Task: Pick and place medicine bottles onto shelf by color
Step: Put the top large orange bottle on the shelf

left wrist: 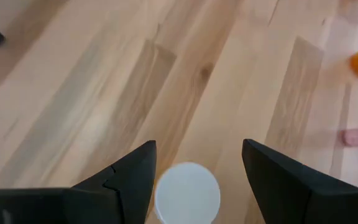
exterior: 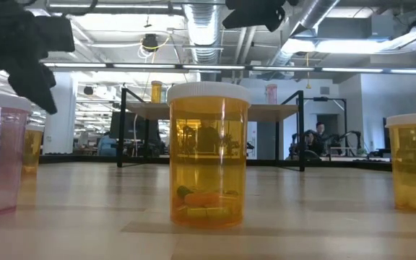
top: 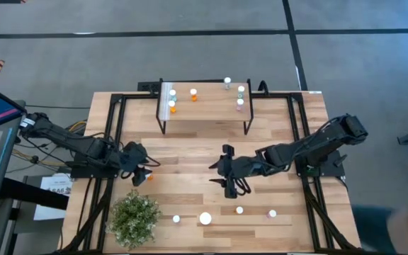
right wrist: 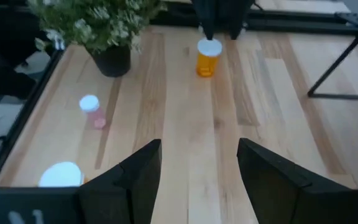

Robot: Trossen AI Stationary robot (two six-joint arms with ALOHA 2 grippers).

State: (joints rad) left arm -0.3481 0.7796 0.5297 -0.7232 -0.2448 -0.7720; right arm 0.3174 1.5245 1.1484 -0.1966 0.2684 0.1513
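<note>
The shelf [top: 204,106] stands at the table's far side, with orange bottles [top: 173,108] at its left end and teal [top: 241,91] and pink [top: 239,104] ones at its right end. My left gripper [top: 142,173] is open and points down over an orange bottle [top: 149,176] that stands on the table left of centre. That bottle's white cap [left wrist: 187,193] shows between the fingers, with a gap on one side. My right gripper [top: 225,177] is open and hovers over bare wood at the table's middle [right wrist: 197,168]; its wrist view shows the same orange bottle [right wrist: 208,57].
A potted green plant [top: 134,218] stands at the near left. Several white-capped bottles stand along the near edge: a small one [top: 176,219], a larger one [top: 205,219], another [top: 239,210] and a pink one [top: 272,213]. A large orange bottle [exterior: 208,155] fills the low view.
</note>
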